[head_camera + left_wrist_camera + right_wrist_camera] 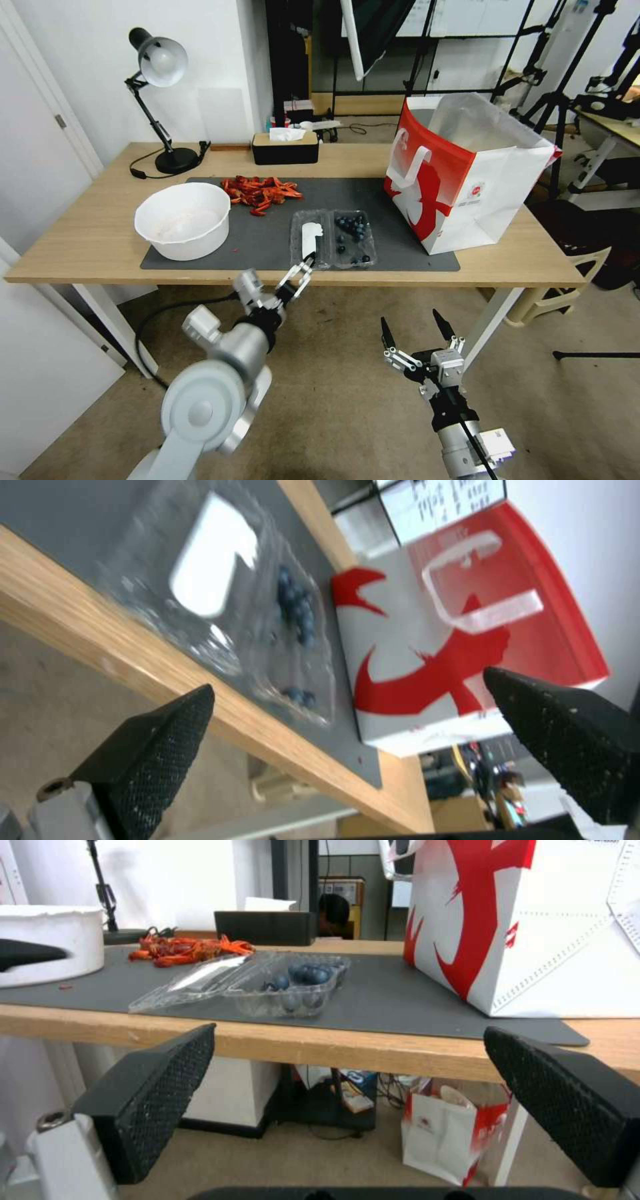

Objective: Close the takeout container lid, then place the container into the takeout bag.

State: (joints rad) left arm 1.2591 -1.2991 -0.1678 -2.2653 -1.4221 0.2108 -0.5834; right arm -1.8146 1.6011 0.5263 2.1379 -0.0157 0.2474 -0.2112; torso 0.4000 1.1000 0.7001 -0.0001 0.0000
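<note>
1. Left gripper [301, 272] hangs with jaws spread and nothing between them, at the near table edge, just short of the lid [309, 237].
2. From this gripper the lid lies at about twelve o'clock, still a short way off; the berry half of the takeout container [352, 238] sits at about one o'clock.
3. Lid and berry half lie flat, side by side on the grey mat [400, 200]; the hinge between them runs away from the robot.
4. Right gripper [413, 330] waits below the table edge, jaws wide, well apart from the box, so the left arm is nearer.
5. From the box, the takeout bag [467, 180] stands upright at about two o'clock, mouth open.
</note>
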